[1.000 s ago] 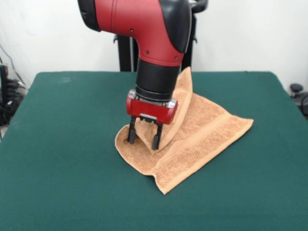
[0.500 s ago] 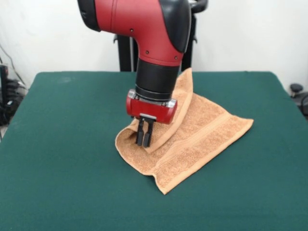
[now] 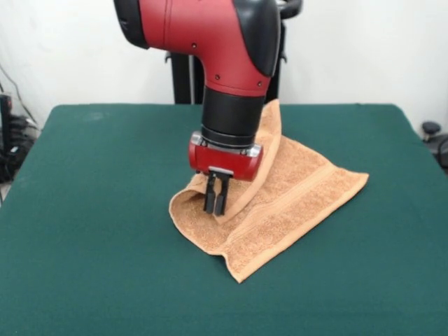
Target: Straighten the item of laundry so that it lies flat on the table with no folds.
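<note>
table (image 3: pixel 84 231) | end effector (image 3: pixel 215 206) pinching towel (image 3: pixel 294 196) fold (far corner hidden)

A plain white wall (image 3: pixel 364 49) was seen behind the scene, evenly and softly lit, with no hard shadows cast on it. A dark upright stand (image 3: pixel 183 78) was set against that wall near the middle. At the left edge, dark equipment (image 3: pixel 5 133) with a thin cable (image 3: pixel 17 91) running up the wall was partly shown. At the right edge, a black rounded object (image 3: pixel 432 130) was visible, too cut off to be identified. A strip of pale floor (image 3: pixel 4 190) was glimpsed low at the left.
</note>
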Tool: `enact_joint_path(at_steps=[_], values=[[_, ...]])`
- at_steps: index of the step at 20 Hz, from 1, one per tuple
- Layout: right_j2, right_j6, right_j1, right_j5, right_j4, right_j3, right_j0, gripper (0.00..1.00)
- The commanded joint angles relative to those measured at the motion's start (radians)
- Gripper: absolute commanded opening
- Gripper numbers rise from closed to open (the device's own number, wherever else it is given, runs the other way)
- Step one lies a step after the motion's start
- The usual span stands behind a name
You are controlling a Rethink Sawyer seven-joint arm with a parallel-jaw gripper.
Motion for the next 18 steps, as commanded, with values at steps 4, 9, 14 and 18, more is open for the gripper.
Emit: enact_joint_path(at_steps=[4,9,14,18], values=[[0.157,-0.038,-0.083,0.053,-0.123,0.200,-0.109,0.00],[0.200,-0.092,-0.128,0.098,-0.183,0.225,-0.192,0.00],[0.233,-0.098,-0.138,0.119,-0.222,0.227,-0.237,0.00],[0.244,-0.080,-0.127,0.114,-0.244,0.220,-0.245,0.00]])
